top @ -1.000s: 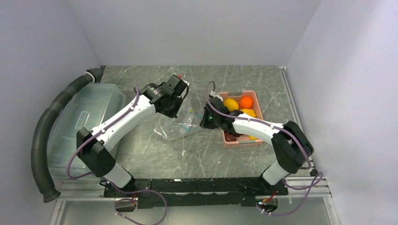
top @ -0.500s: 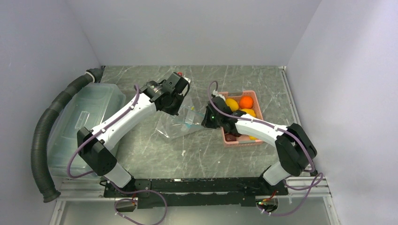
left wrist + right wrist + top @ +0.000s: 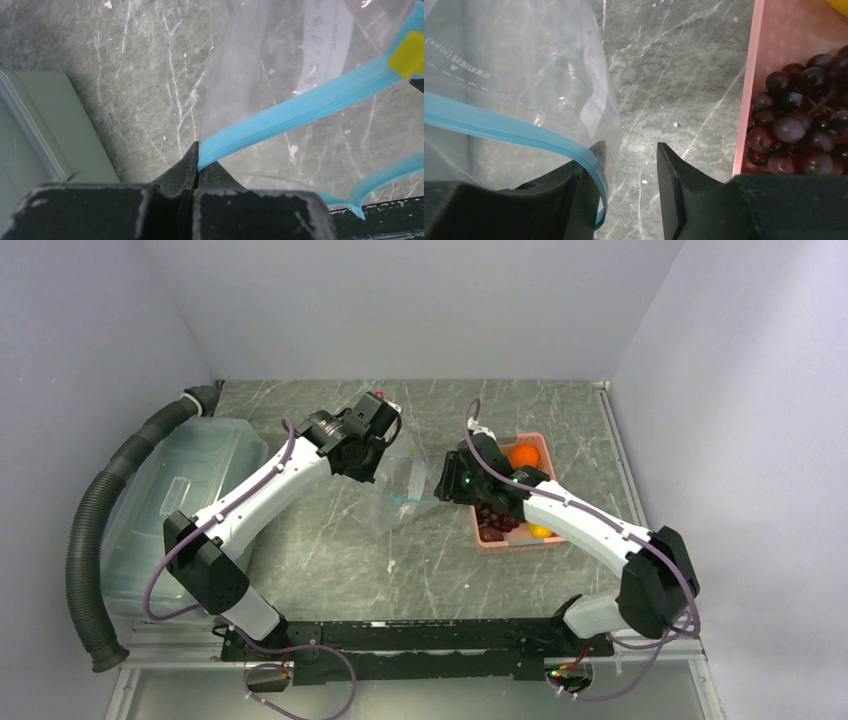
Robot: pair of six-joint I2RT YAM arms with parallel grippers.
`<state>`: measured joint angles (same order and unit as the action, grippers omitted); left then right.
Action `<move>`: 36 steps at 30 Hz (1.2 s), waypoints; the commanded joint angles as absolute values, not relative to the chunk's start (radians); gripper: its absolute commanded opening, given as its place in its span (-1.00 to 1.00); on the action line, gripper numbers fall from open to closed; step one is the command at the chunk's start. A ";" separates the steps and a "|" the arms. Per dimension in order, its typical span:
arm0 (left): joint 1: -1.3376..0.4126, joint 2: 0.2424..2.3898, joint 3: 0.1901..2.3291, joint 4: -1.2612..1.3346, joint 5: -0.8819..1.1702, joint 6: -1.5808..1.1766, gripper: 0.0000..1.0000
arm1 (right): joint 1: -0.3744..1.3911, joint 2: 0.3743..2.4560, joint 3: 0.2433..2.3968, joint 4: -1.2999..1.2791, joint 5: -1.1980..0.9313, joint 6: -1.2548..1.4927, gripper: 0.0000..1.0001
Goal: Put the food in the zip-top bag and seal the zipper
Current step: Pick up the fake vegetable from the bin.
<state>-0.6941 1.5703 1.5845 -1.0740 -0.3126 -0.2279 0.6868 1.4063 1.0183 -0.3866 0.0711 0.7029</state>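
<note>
My left gripper (image 3: 197, 156) is shut on one end of the zip-top bag's teal-blue zipper (image 3: 300, 102) and holds the clear bag (image 3: 400, 490) above the table. A yellow slider tab (image 3: 407, 55) sits on the strip. My right gripper (image 3: 629, 150) is open, and the zipper's other end (image 3: 524, 130) hangs over its left finger (image 3: 596, 152). The gap between its fingers is empty. The grape bunch (image 3: 804, 130), the orange ball (image 3: 524, 456) and one yellow piece (image 3: 540, 531) lie in the pink basket (image 3: 484, 543). The other yellow pieces are hidden by the right arm.
A large translucent lidded bin (image 3: 175, 500) stands at the left, with a black corrugated hose (image 3: 85, 540) curving round it. The bin's corner shows in the left wrist view (image 3: 35, 125). The basket's pink wall (image 3: 749, 100) is just right of my right gripper.
The right arm has swung right and back over the basket, covering the lemon. The left gripper has pulled slightly back, and the bag now hangs stretched between the two grippers.
</note>
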 commanded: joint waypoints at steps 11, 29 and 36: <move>-0.688 1.569 1.591 -1.064 -0.346 -0.203 -1.00 | 0.680 1.215 1.143 -0.517 0.081 0.651 0.11; -0.687 1.608 1.774 -1.227 -0.659 -0.165 -1.00 | 0.678 1.121 1.110 -0.555 0.139 0.609 0.18; -0.687 1.641 1.819 -1.269 -0.808 -0.150 -1.00 | 0.678 1.122 1.099 -0.540 0.131 0.595 0.18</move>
